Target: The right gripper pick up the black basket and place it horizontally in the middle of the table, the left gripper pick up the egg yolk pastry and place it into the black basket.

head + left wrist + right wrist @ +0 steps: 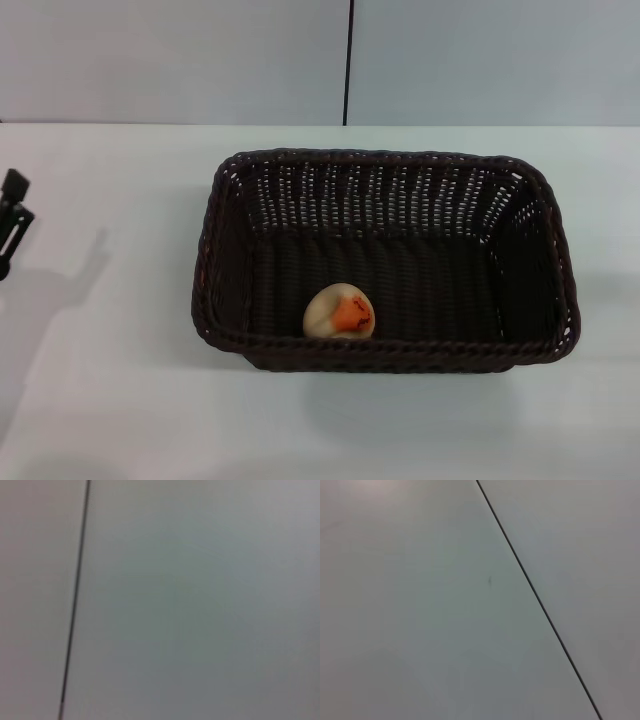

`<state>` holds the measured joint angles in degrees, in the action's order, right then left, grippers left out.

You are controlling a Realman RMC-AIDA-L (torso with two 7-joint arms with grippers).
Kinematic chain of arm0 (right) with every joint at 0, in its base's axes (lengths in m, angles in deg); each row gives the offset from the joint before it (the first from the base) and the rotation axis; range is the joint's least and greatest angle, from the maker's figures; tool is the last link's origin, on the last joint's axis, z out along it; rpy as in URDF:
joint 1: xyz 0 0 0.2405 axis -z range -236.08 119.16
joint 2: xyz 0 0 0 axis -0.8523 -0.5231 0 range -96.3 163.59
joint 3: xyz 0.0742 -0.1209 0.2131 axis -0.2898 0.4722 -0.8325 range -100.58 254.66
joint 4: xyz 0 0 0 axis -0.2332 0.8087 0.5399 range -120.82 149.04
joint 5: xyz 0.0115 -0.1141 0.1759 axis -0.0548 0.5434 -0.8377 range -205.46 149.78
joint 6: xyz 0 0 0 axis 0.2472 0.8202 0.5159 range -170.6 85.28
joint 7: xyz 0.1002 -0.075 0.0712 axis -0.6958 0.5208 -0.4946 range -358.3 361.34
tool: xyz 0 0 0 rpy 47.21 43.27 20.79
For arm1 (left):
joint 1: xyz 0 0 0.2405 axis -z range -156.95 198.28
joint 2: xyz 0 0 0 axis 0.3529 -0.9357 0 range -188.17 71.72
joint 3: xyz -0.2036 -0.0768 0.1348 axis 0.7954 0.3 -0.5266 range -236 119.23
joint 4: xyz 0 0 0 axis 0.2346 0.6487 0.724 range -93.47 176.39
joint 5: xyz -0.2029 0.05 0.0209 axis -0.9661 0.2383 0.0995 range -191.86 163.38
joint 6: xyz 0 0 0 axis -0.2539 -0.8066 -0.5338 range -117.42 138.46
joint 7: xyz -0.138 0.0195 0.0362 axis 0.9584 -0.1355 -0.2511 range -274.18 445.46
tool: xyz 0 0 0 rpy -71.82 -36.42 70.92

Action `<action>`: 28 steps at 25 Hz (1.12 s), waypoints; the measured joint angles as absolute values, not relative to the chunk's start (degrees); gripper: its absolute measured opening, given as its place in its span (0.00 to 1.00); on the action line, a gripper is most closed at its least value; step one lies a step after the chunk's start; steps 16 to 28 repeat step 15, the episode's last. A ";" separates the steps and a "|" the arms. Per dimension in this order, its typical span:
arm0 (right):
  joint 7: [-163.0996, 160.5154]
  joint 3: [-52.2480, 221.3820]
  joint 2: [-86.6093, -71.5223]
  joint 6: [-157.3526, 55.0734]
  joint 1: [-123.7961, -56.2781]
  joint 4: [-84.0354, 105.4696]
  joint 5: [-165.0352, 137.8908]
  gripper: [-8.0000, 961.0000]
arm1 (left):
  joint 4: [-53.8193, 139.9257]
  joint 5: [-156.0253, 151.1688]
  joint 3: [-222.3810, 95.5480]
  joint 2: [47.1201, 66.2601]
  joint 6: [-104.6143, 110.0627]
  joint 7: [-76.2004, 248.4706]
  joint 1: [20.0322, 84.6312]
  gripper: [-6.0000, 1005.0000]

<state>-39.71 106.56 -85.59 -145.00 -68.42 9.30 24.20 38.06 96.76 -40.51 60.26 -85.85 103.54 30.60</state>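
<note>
The black basket [385, 262] lies lengthwise across the middle of the white table [110, 400] in the head view. The egg yolk pastry [340, 312] lies inside the basket, on its floor against the near wall, left of centre. My left gripper [12, 222] shows only as a black tip at the far left edge, well clear of the basket and empty-looking. My right gripper is out of view. Both wrist views show only a plain grey wall with a thin dark seam.
A grey wall with a vertical dark seam [349, 60] stands behind the table. The left arm casts a shadow [50, 300] on the tabletop at the left.
</note>
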 joint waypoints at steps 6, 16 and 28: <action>-37.90 106.80 -85.59 -145.34 -70.29 11.35 24.47 0.78 | 37.72 96.77 -39.89 60.29 -85.62 102.90 29.71 0.84; -34.83 107.59 -85.51 -144.40 -72.08 12.26 24.85 0.78 | 37.80 97.01 -39.78 60.12 -85.86 103.48 28.72 0.84; -34.83 107.59 -85.51 -144.40 -72.08 12.26 24.85 0.78 | 37.80 97.01 -39.78 60.12 -85.86 103.48 28.72 0.84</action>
